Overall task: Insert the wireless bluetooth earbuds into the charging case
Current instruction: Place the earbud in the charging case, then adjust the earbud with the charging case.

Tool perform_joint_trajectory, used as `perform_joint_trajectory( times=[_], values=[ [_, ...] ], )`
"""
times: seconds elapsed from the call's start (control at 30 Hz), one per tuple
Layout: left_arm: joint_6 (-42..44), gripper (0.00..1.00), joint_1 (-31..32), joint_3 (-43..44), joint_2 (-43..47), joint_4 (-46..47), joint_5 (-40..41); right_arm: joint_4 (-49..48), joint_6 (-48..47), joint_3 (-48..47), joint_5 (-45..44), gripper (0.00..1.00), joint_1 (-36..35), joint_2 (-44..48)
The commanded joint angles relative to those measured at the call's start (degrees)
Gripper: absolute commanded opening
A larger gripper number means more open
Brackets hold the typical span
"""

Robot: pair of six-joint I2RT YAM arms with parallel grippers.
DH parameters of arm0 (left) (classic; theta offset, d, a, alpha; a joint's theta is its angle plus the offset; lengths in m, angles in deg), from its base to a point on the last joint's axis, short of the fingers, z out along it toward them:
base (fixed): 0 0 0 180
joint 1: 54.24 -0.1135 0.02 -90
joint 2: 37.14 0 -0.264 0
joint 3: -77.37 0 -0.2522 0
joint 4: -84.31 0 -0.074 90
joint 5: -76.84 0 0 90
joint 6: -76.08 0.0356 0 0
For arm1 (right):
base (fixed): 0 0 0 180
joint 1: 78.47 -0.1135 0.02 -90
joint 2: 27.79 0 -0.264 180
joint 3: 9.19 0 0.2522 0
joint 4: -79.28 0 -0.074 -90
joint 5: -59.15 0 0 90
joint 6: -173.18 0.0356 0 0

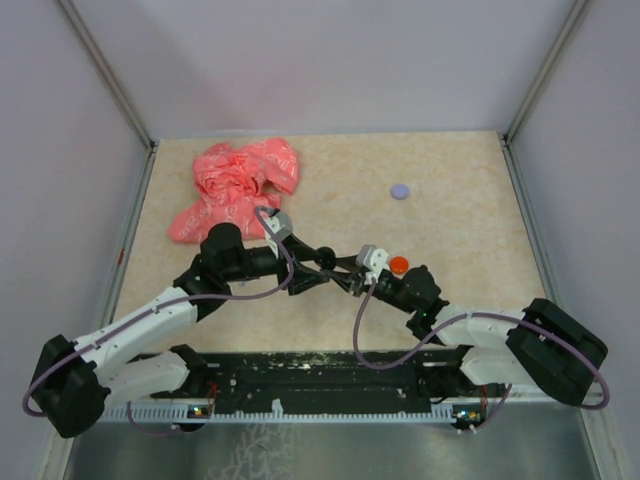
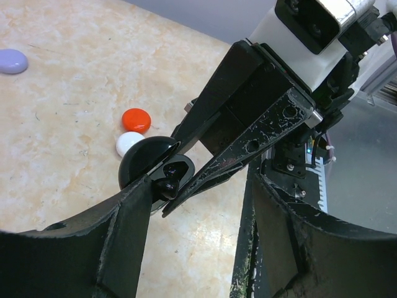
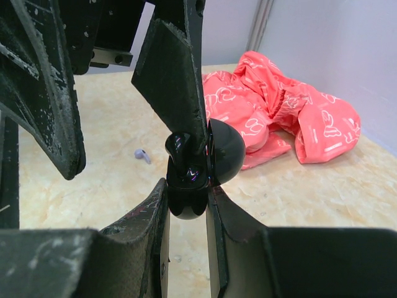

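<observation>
My right gripper (image 3: 186,186) is shut on a black charging case (image 3: 187,205), held above the table with its domed lid (image 3: 226,152) open. A black earbud (image 3: 180,148) sits at the case's mouth. My left gripper (image 2: 201,186) is open, and one of its fingers (image 3: 177,81) presses on that earbud from above. In the left wrist view the earbud (image 2: 166,186) lies against my left finger's tip, beside the case (image 2: 146,158). The two grippers meet at mid-table, left (image 1: 325,262) and right (image 1: 350,280). A pale purple earbud (image 3: 142,155) lies on the table beyond.
A crumpled pink plastic bag (image 1: 235,185) lies at the back left. A purple disc (image 1: 400,190) sits at the back right. A red disc (image 2: 136,119) and a white disc (image 2: 129,143) lie just beside the grippers. Walls enclose the table.
</observation>
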Motion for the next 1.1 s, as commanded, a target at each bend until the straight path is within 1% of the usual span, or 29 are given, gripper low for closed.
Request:
perform_joint_trajectory(
  times=[0.0,0.07,0.23,0.37,0.43,0.53,0.7,0.87,1.07],
  values=[
    [0.72,0.71,1.31,2.1,2.07,-0.39,2.21,-3.69,5.22,-3.55,5.07,0.0,-0.99,-0.92],
    [0.66,0.71,1.3,2.35,2.93,-2.02,5.5,-4.19,6.17,-3.55,4.52,0.0,-1.0,-1.16],
    [-1.11,0.74,1.31,2.73,4.75,-4.39,9.73,-4.12,7.74,-4.07,4.08,0.0,-1.01,-2.05],
    [-4.06,0.77,1.31,6.01,5.37,-12.52,15.39,-3.54,8.2,-4.18,1.9,0.0,-0.98,-2.56],
    [-6.18,0.8,1.31,6.95,5.8,-15.62,16.18,-3.05,8.22,-4.18,1.13,0.0,-0.95,-2.69],
    [-9.35,0.81,1.29,8.16,6.45,-19.09,16.1,-2.34,7.96,-4.42,1.06,0.0,-0.98,-2.87],
    [-14.94,0.82,1.31,13.17,7.32,-30.23,21.62,-1.81,7.87,-4.71,1.08,0.0,-0.97,-3.23],
    [-19.56,0.82,1.29,16.55,7.45,-35.0,21.37,-2.3,7.94,-4.95,1.23,0.0,-1.0,-4.25],
    [-20.66,0.7,1.31,16.61,5.14,-34.05,15.32,-2.26,8.11,-5.14,1.5,0.0,-0.98,-4.64]
  ],
)
